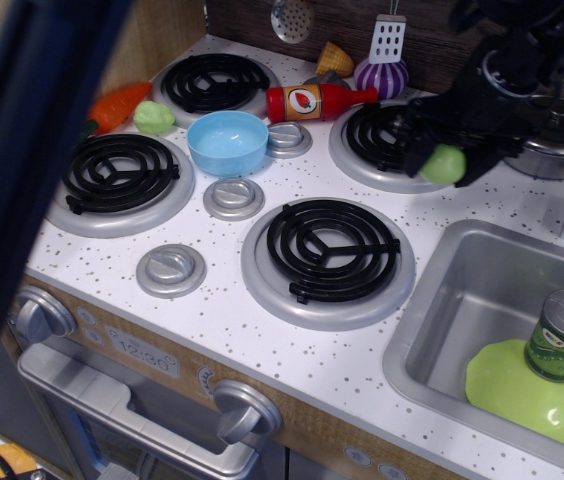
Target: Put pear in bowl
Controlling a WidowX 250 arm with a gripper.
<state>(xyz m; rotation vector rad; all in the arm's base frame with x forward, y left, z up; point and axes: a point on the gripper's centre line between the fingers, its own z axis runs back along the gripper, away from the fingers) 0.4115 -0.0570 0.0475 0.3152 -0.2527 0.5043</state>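
My black gripper [446, 160] is shut on the light-green pear [443, 163] and holds it in the air over the right edge of the back right burner [387, 140]. The light-blue bowl [228, 142] stands upright and empty on the white stovetop between the burners, well to the left of the gripper. The pear's top is partly hidden by the gripper's fingers.
A red bottle [317, 100] lies behind the bowl. A lumpy pale-green toy [153, 117] and an orange carrot [117, 105] lie at the back left. A steel pot [557, 140] stands right of the gripper. The sink [442, 330] holds a lime plate [522, 392] and a green can [560, 335].
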